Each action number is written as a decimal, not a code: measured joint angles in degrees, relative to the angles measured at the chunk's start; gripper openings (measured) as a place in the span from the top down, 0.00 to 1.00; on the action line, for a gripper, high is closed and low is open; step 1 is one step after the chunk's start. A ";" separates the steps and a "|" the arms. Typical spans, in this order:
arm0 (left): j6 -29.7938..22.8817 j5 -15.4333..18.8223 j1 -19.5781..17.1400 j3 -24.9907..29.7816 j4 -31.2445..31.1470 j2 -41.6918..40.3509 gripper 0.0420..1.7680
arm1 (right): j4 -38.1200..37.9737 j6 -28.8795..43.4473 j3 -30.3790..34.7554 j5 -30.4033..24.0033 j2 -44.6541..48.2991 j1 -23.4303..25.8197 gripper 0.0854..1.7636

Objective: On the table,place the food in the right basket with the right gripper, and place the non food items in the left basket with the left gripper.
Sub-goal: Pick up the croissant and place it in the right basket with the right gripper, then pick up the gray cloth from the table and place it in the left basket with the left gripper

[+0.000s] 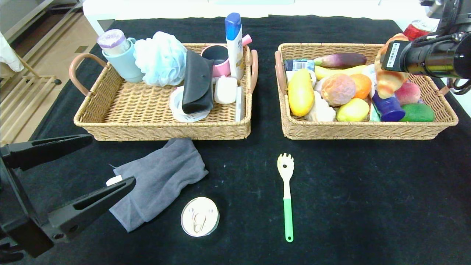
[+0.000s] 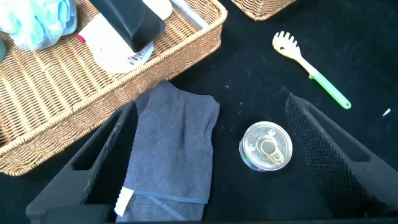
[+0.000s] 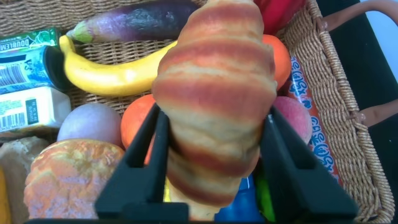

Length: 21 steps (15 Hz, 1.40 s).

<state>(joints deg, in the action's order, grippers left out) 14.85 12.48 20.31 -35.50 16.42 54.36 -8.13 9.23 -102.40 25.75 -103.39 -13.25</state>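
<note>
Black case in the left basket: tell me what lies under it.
The black case lies on a round white item whose rim pokes out beneath it, leaning against the pink mug. The middle of that white item is covered.

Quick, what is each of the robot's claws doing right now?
Left gripper: open, empty, above the grey cloth and the can.
Right gripper: closed on a croissant, over the right basket.

Black cloth (image 1: pixel 346 184) over the whole table, with small white specks. White edge (image 1: pixel 184 9) along the far side. Tan floor (image 1: pixel 48 62) off to the left. Pale wooden rack (image 1: pixel 22 99) standing there. Bright, even light.
</note>
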 joint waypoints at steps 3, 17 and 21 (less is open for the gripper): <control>0.04 0.02 0.00 0.00 0.00 0.00 0.03 | -0.07 0.00 0.06 0.00 -0.09 0.00 0.32; 0.89 0.07 0.06 0.22 -0.02 -0.12 0.03 | -0.38 -0.99 1.05 0.02 1.43 -1.55 0.08; 0.89 0.11 0.06 0.24 -0.09 -0.04 0.03 | -0.63 -1.10 1.82 -0.09 2.67 -2.15 0.06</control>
<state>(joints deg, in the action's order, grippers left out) 15.74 12.59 20.37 -35.26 16.34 54.32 -8.77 8.13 -100.58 25.66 -100.72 -15.40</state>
